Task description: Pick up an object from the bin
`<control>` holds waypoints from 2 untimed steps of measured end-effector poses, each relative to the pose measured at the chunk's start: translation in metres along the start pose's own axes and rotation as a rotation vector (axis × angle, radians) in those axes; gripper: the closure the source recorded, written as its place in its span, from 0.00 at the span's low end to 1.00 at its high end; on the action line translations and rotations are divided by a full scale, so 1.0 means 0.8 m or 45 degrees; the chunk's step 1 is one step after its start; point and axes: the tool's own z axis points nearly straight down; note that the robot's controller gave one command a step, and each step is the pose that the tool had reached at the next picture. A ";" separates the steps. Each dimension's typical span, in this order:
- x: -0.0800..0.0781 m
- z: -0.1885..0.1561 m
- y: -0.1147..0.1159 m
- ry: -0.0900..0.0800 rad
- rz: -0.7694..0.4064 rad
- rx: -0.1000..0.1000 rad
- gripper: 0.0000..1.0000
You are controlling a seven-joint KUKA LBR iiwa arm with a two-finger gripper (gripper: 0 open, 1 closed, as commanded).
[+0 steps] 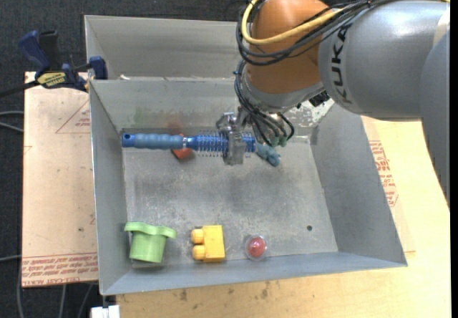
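Locate the tool (235, 146) low in the far half of the bin (215, 198), right of centre, directly at the bristled part of a long blue brush (187, 142). Note the lie of the brush: flat on the bin floor, running left to right, smooth handle to the left, bristles and a bluish tip to the right, past the tool. Record the tool state as undetermined, since the wrist and cables above hide whether it is released or clenched. Do not log the brush as grasped.

Observe a small red-orange item (183, 153) touching or just beside the brush on its near side, left of the tool. Observe also a green cup-like piece (148, 242), a yellow block (207, 244) and a small red ball (255, 246) in a row along the near wall, well apart from the tool.

Treat the step in hand as the grasp at the brush, with the lift not yet done; read this as a judgement from position only.

For the next move, confirm closure across the narrow width of the brush, then raise straight up. Expect the long handle to droop to the left, given a grip point well off the brush's middle. Keep clear of the far wall and the red-orange item during the lift.
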 end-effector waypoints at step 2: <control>-0.016 -0.070 0.077 0.002 0.322 -0.001 1.00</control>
